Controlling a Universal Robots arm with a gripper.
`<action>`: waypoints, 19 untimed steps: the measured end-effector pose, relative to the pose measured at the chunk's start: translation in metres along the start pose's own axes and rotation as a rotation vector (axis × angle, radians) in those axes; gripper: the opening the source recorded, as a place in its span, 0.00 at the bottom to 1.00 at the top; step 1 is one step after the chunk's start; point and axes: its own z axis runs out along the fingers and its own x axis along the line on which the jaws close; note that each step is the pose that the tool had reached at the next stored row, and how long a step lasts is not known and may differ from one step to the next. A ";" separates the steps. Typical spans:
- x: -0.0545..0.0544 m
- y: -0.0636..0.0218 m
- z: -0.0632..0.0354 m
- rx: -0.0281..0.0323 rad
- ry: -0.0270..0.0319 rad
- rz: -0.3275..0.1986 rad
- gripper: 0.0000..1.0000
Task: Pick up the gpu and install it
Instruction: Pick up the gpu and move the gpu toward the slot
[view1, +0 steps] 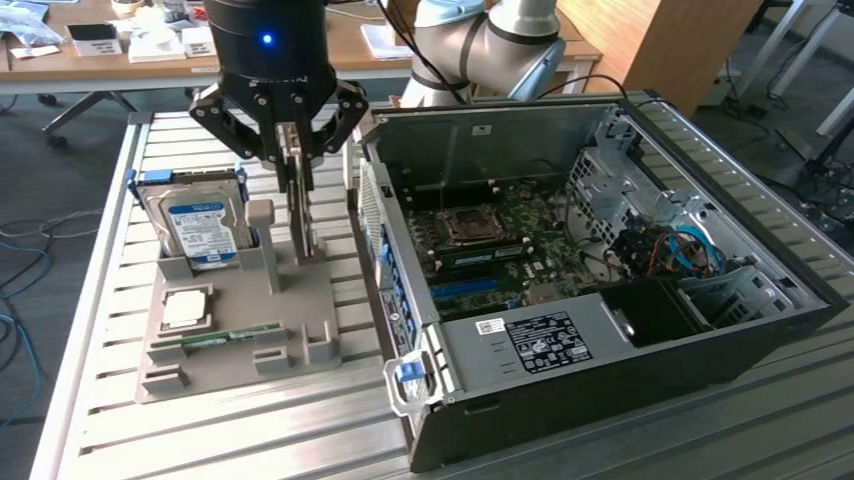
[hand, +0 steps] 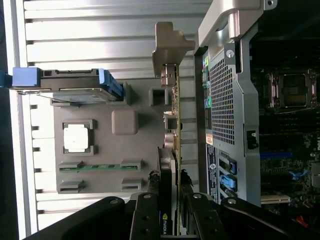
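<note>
The gpu (view1: 307, 222) is a thin card standing on edge over the grey holder (view1: 227, 340), just outside the open computer case (view1: 587, 280). My gripper (view1: 295, 160) comes down from above and is shut on the card's upper edge. In the wrist view the gpu (hand: 176, 120) runs edge-on, its silvery bracket at the far end. My gripper (hand: 171, 205) clamps it, one black finger (hand: 149, 210) on each face. Whether the card's lower edge still sits in the holder's slot I cannot tell.
The holder also carries a silver hard drive (view1: 200, 225) in blue rails, a square processor (view1: 184, 308) and a green memory stick (view1: 220, 338). Inside the case lie the motherboard (view1: 501, 235) and its blue slots (view1: 467, 290). The case wall stands close beside the card.
</note>
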 end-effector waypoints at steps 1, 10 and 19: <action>0.000 0.0001 -0.0010 0.0000 0.0000 0.000 0.27; 0.000 0.0011 -0.0173 -0.0008 -0.0002 0.000 0.27; -0.001 0.0021 -0.0351 -0.0007 -0.0001 0.000 0.27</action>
